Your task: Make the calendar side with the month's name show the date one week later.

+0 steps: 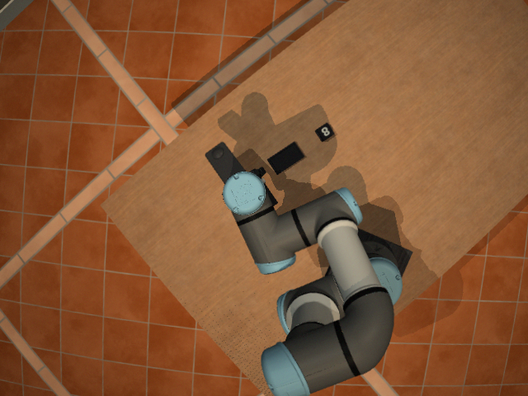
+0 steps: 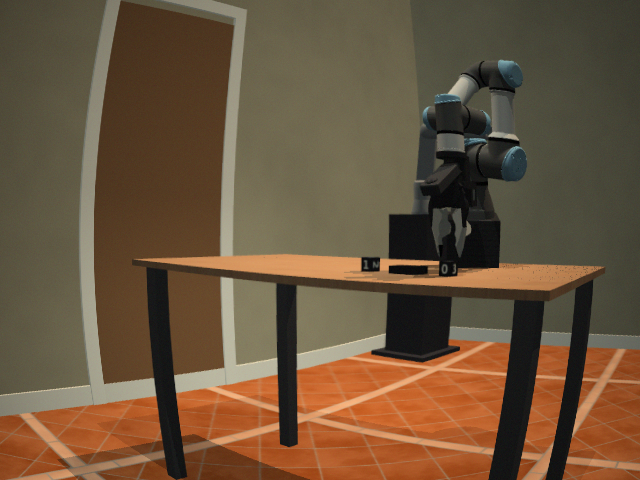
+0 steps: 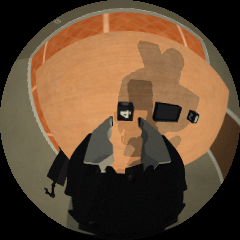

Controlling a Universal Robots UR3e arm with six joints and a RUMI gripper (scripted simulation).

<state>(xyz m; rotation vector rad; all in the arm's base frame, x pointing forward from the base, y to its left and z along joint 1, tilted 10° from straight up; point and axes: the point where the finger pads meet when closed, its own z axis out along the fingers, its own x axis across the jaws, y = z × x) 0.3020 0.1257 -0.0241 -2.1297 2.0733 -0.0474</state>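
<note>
The black tray lies between two black cubes and holds neither. One cube stands on the table with a sideways 4 on top; the exterior view shows a 0 and a partly seen digit on its sides. The arm hides it in the top view. The other cube has an 8 on top, and a 1 and a sideways mark on its sides. My gripper is partly open and empty, pointing down just above the 4 cube.
The wooden table carries everything. The tray stands close beside the 4 cube, on the side toward the 8 cube. The arm's shadow falls over the tray area. One table edge runs behind the gripper's side in the top view.
</note>
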